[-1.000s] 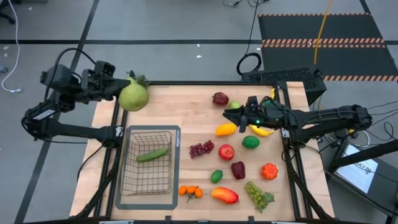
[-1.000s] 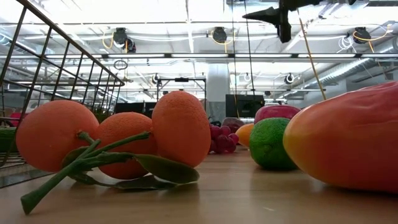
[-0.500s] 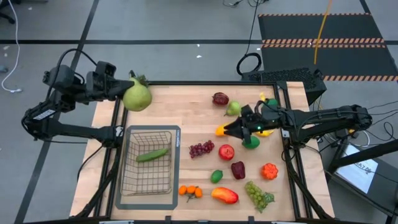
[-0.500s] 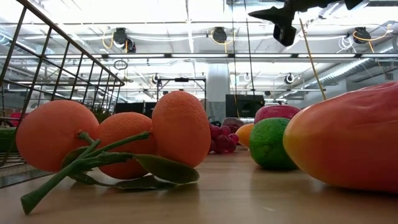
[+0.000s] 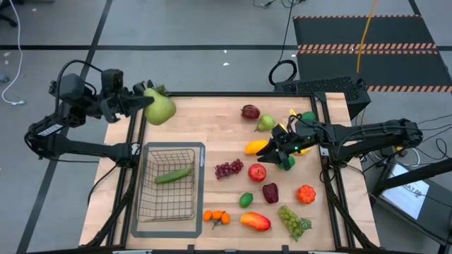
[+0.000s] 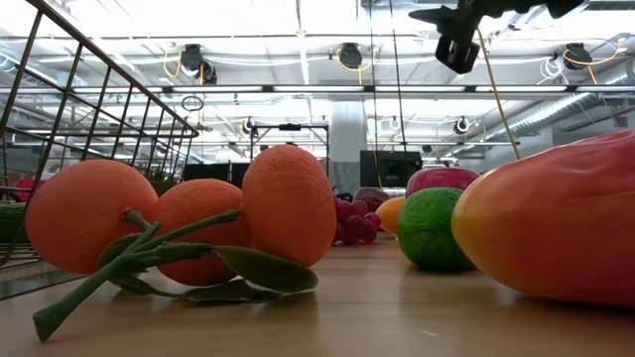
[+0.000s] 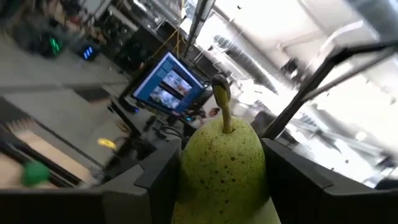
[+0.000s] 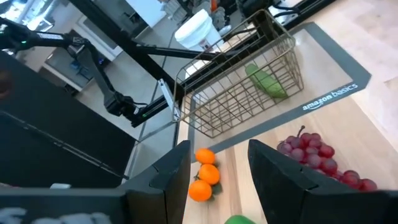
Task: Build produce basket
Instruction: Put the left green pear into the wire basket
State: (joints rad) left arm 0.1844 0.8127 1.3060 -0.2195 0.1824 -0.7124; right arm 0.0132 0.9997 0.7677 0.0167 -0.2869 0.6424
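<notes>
pear [image 7: 222,165] clamped in left claw [image 5: 138,103], right claw [image 5: 274,150] empty, jaws apart

Basket on the left, most of the produce spread out on the right.

The basket [image 5: 167,190] sits on a mat [image 5: 199,156] with the cucumber [image 5: 173,176] in it. Oranges [image 5: 216,216] lie just right of its near corner, grapes [image 5: 228,168] beside its far one. The left gripper [image 5: 138,104] holds a pear [image 5: 159,108] over the table's far-left corner; the right gripper [image 5: 272,152] hangs mid-table.
</notes>
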